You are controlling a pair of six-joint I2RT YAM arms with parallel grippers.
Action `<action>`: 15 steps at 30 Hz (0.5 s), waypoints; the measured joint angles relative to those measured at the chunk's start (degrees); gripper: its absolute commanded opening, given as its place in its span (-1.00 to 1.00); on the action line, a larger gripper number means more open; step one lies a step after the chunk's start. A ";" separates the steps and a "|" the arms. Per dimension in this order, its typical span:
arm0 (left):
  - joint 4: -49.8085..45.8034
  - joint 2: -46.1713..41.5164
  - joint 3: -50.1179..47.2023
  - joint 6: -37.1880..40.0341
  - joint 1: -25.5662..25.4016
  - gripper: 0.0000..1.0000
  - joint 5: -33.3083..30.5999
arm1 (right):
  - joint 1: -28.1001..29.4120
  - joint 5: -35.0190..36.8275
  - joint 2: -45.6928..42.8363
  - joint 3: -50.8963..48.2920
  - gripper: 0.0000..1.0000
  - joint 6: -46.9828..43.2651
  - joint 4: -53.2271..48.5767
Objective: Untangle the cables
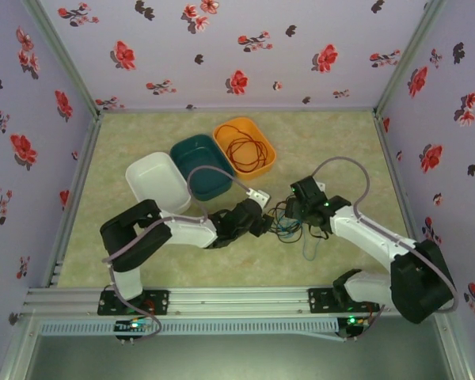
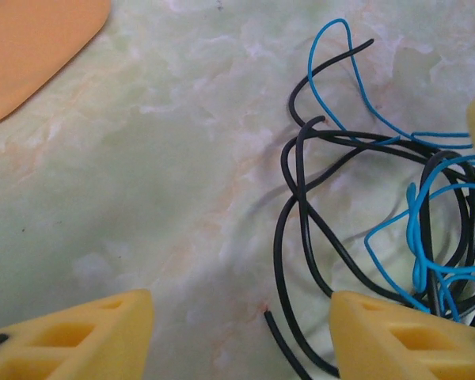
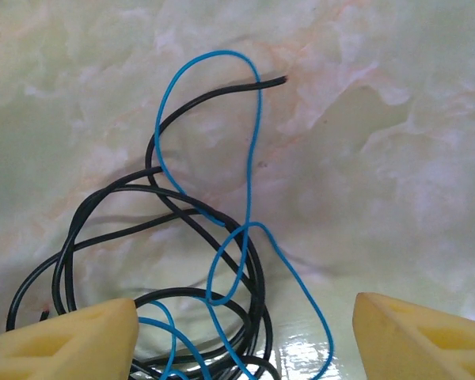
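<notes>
A tangle of black and blue cables point(image 1: 289, 224) lies on the marbled table between my two arms. The left gripper point(image 1: 266, 224) is at the tangle's left edge. In the left wrist view its yellow fingers point(image 2: 71, 336) stand apart, and the left gripper point(image 2: 241, 340) has black cable point(image 2: 301, 202) strands and a loose black end between them; blue cable point(image 2: 416, 229) loops to the right. My right gripper point(image 1: 301, 214) hangs over the tangle, open; in its wrist view the right gripper point(image 3: 245, 344) straddles black loops point(image 3: 257, 285) and a blue loop point(image 3: 254, 134). A coiled red-orange cable point(image 1: 249, 150) lies in the orange tub.
Three tubs stand in a row behind the tangle: white point(image 1: 138, 178), teal point(image 1: 182, 150) and orange point(image 1: 222, 127). The orange tub's corner point(image 2: 32, 47) shows in the left wrist view. Flowered walls close in the table on three sides.
</notes>
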 measured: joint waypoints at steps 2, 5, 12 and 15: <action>0.00 0.31 0.20 -0.66 0.00 -0.21 0.00 | 0.04 -1.11 1.09 0.00 0.28 0.24 0.66; 0.00 0.37 0.20 -0.96 0.02 -0.43 0.00 | 0.20 -2.91 2.27 0.07 0.14 0.50 1.68; 0.09 0.35 -0.07 -1.88 0.28 -0.72 -0.20 | 0.92 -6.67 5.22 0.44 -0.19 1.86 4.22; -0.02 0.22 -1.20 -2.29 0.33 -0.80 -1.51 | 1.81 -8.48 5.81 0.46 -0.23 2.67 5.79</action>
